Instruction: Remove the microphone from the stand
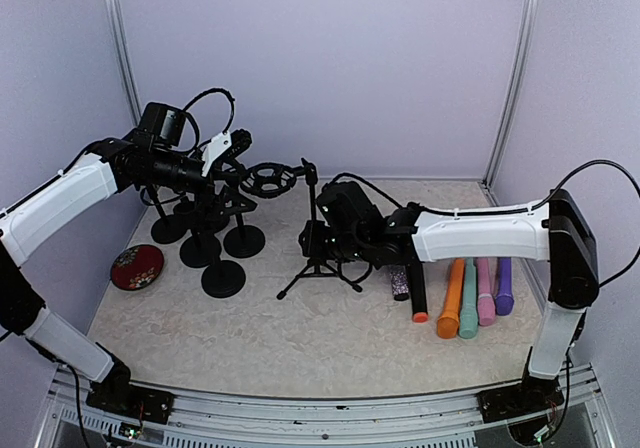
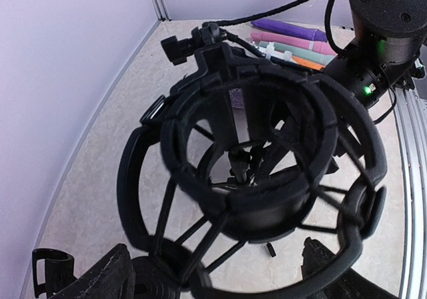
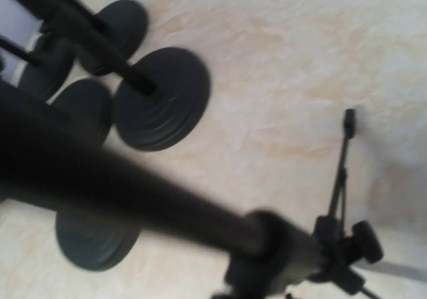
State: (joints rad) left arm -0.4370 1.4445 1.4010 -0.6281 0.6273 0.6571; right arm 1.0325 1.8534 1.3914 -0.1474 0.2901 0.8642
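A black tripod stand (image 1: 318,268) stands mid-table, its thin pole rising to a black shock-mount ring (image 1: 270,179). In the left wrist view this ring (image 2: 267,145) fills the frame and I see straight through its middle to the table. My left gripper (image 1: 238,168) is open, its fingers (image 2: 93,275) wide on either side of the ring's lower edge. My right gripper (image 1: 312,236) sits at the stand's pole (image 3: 133,192), which crosses its view as a blur; its fingers do not show. Several microphones (image 1: 470,298) lie flat at the right.
Several round-base stands (image 1: 222,278) crowd the left of the table, under and beside the left arm. A red round disc (image 1: 137,267) lies at the far left. A short glittery microphone (image 1: 400,283) lies near the right arm. Walls close three sides.
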